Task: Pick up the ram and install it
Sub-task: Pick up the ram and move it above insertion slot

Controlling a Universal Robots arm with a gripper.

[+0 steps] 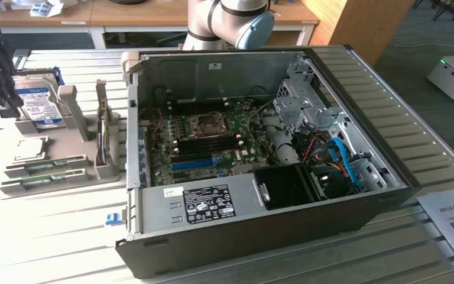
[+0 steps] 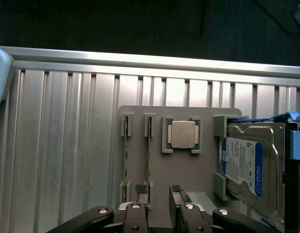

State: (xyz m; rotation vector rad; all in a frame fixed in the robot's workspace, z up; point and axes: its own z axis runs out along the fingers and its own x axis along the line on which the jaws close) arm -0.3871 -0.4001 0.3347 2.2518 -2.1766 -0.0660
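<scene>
**Claw** (image 2: 158, 190): two dark fingers set well apart, with nothing in hold. It hangs over the flat grey plastic parts holder (image 2: 159, 167), and I judge it is clear of the surface.

**Task item:** the thin green circuit-board ram stick (image 2: 149, 160) sits edge-up in its slot under the claw. It is just inside one ribbed fingertip (image 2: 140, 188) and far from the other. A second green stick (image 2: 126, 160) occupies the next slot, outside that same finger. The square silver processor chip (image 2: 183, 135) lies ahead of the claw. The silver hard drive with blue-white label (image 2: 247, 167) is off beyond the opposite finger.

**Risks, as I judge them:**
- The gap is not centred on the ram stick. Closing here would drag it sideways against the slot clips and tilt it.
- The near finger must go down between the two sticks, so a small offset lands it on a board edge or a clip.
- A thin board gives the pads little to hold. The open black computer case (image 1: 274, 154) stands well away from the claw, so a weak pinch could slip during the carry.
</scene>
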